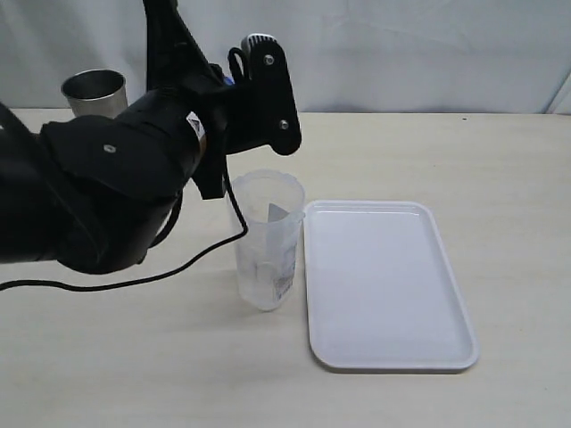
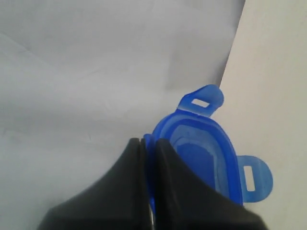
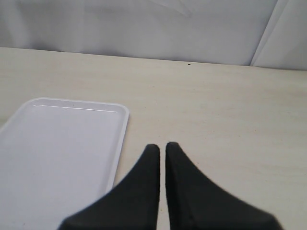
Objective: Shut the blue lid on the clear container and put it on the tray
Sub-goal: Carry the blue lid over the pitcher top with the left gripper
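Three task items were logged, plus two grippers.

Item one: the blue lid [image 2: 201, 153], thin plastic with two slotted flaps showing. It was carried clear of the table [image 1: 500, 178], pinched at its rim between the clamped jaws of the left gripper [image 2: 148, 143]. It was judged light and slightly flexible. An edge pinch could let it pivot, so it would want seating evenly over the mouth rather than forcing.

Item two: the clear container [image 1: 268, 241] stood upright and open on the table, just beside the tray's left rim. Whether the two touched could not be told. The left arm hung above and behind it. It appeared light, smooth-walled and easily tipped, so it would be best taken across the mid-wall without a hard squeeze.

Item three: the tray [image 1: 384, 285], white and flat, with nothing on it.

The right gripper [image 3: 162, 146] had its jaws clenched together on nothing, over the table beside the tray's rim.

Also present was a steel tumbler [image 1: 94, 92] at the back left, no part of the job.
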`<state>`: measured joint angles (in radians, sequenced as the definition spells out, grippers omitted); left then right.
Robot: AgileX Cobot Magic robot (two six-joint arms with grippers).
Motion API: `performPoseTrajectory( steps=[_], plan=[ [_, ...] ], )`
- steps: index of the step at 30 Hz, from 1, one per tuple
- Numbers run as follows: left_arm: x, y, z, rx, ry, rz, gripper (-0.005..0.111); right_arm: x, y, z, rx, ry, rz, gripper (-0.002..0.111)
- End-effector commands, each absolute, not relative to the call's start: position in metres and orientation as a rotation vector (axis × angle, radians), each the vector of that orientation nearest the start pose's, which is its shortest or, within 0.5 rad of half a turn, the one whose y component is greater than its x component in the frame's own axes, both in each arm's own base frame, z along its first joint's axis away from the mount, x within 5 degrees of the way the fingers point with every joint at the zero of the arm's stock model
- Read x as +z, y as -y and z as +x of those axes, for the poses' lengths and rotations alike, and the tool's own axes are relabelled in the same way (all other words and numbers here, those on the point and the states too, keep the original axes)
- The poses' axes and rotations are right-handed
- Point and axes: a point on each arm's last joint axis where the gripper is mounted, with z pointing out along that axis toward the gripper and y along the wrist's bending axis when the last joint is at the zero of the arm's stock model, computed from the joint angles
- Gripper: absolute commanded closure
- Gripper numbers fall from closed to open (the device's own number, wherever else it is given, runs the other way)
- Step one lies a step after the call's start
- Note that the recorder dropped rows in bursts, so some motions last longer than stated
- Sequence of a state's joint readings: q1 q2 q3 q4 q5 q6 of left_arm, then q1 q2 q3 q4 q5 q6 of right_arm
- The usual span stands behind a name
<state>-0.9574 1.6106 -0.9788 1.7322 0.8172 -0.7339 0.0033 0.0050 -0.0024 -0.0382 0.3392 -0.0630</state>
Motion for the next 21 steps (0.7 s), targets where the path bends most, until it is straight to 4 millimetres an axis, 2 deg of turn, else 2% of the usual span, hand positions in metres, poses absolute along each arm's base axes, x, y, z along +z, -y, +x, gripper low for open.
performPoseTrajectory(
  steps=[1,5,16,21],
  plan=[
    [0.2723,0.2526,0.2275,0.805,-1.367,1.3,0.107,0.1825,0.0013,0.0535,-0.083,-1.823,-0.079,0.104],
    [0.2727,0.2601,0.2183,0.788,-1.341,1.315,0.107,0.1825,0.0013,0.0535,-0.083,-1.823,-0.079,0.104],
    [0.274,0.2579,0.219,0.816,-1.346,1.294,0.107,0.1825,0.0013,0.0535,-0.083,-1.823,-0.079,0.104],
    [0.2721,0.2543,0.219,0.885,-1.325,1.323,0.107,0.1825,0.0013,0.0535,-0.083,-1.823,-0.079,0.104]
  ],
)
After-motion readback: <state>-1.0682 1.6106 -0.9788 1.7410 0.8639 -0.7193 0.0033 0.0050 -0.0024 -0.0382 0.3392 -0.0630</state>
